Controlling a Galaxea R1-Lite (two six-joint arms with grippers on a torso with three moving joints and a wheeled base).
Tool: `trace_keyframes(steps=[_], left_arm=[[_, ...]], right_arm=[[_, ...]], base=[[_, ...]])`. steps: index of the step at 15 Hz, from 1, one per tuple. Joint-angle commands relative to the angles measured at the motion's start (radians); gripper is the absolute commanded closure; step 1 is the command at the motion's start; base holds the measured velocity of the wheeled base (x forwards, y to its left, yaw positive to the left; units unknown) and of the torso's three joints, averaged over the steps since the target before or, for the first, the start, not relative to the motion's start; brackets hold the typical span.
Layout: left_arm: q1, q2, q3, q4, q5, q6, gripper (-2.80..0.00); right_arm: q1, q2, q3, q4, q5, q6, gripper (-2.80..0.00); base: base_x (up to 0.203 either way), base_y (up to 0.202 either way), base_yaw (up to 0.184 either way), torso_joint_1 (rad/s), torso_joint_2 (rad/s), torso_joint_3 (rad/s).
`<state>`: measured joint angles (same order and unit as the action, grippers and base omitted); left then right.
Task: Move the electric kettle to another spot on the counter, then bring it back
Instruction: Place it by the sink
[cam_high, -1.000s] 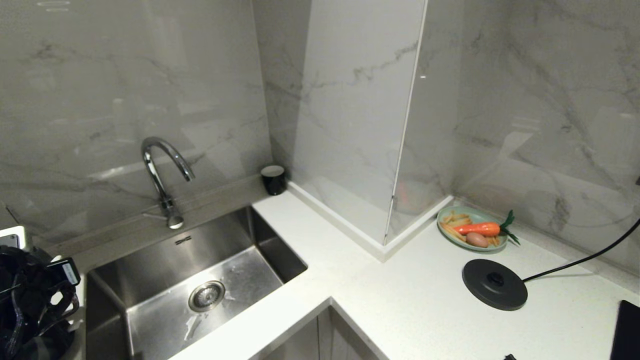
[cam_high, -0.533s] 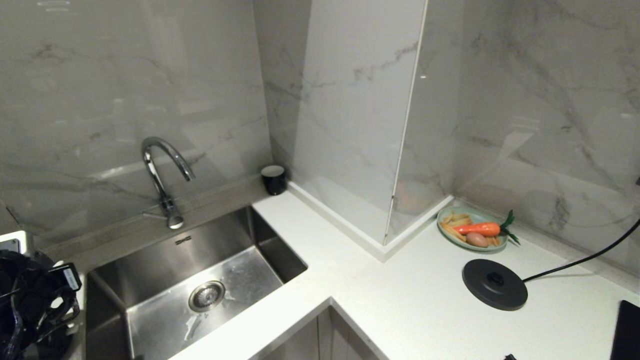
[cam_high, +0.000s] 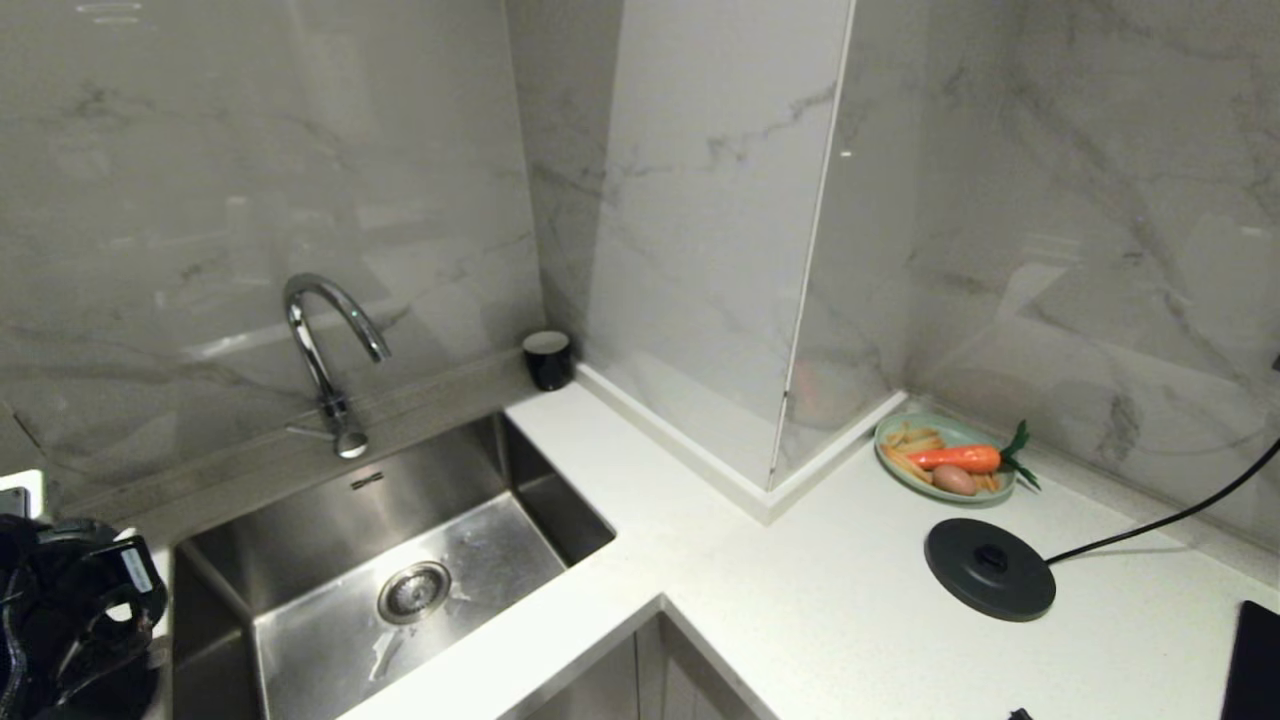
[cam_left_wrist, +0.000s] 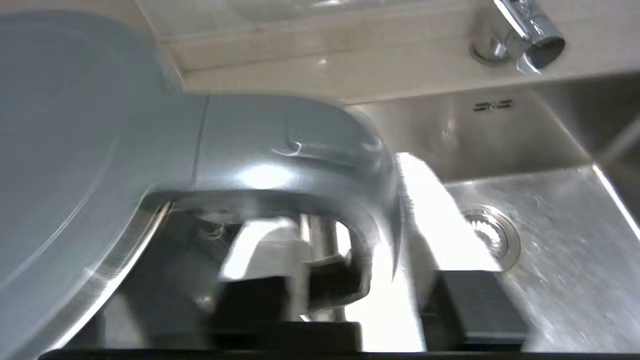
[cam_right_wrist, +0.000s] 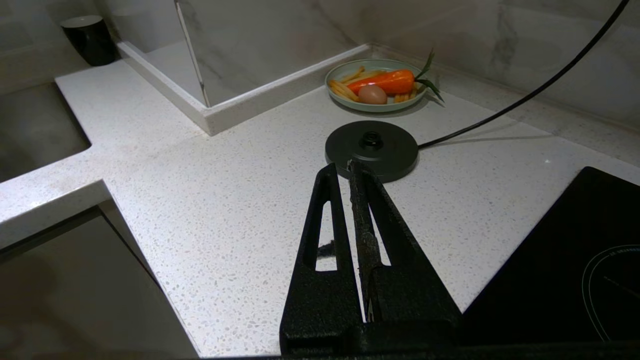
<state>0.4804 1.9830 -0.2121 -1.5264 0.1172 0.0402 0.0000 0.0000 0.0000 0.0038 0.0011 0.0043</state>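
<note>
Electric kettle (cam_left_wrist: 100, 125) down at the left end of the worktop (cam_high: 800, 600), just beside the steel sink (cam_high: 300, 560), seen close and blurred from the left wrist: flat round lid filling one side of that view, big loop handle (cam_left_wrist: 280, 150) arching toward the basin. Left pincer (cam_left_wrist: 345, 280) right at that handle, low at the left edge of the head view on the end of the left arm (cam_high: 70, 610); opening to let go of it. Chrome tap (cam_high: 325, 350) curving over the back of the sink, drain in view beyond the handle.

Well apart, across the corner of the worktop: the kettle's round black base disc (cam_high: 988, 568), bare, with its cord (cam_high: 1160, 520) trailing off toward the wall. Just behind it, a pale green plate (cam_high: 890, 440) with a carrot (cam_high: 955, 458), chips and an egg. Small black cup (cam_high: 547, 358) in the corner by the marble upstand.

Right pincer (cam_right_wrist: 352, 167) clenched on nothing, poised above the speckled stone, tips pointing at the base disc, black hob (cam_right_wrist: 575, 260) beside it.
</note>
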Motion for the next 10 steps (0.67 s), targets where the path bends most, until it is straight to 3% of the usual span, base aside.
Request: trace_keyframes(steps=[1,7,10], left_arm=[[0.003,-0.007,-0.001,-0.004,0.001,-0.002,-2.80],[0.014,-0.021,0.015,-0.004,-0.009,-0.003,-2.80],[0.014,-0.042,0.060,-0.004,-0.050,-0.002,-2.80]], right_arm=[[0.000,0.000,0.000,0.000,0.000,0.000,0.00],[0.000,0.000,0.000,-0.001,0.000,0.000,0.00],[0.000,0.000,0.000,0.001,0.000,0.000,0.00]], base=[[0.000,0.000,0.000,0.000,0.00,0.000],[0.000,0.000,0.000,0.000,0.00,0.000],[0.000,0.000,0.000,0.000,0.00,0.000]])
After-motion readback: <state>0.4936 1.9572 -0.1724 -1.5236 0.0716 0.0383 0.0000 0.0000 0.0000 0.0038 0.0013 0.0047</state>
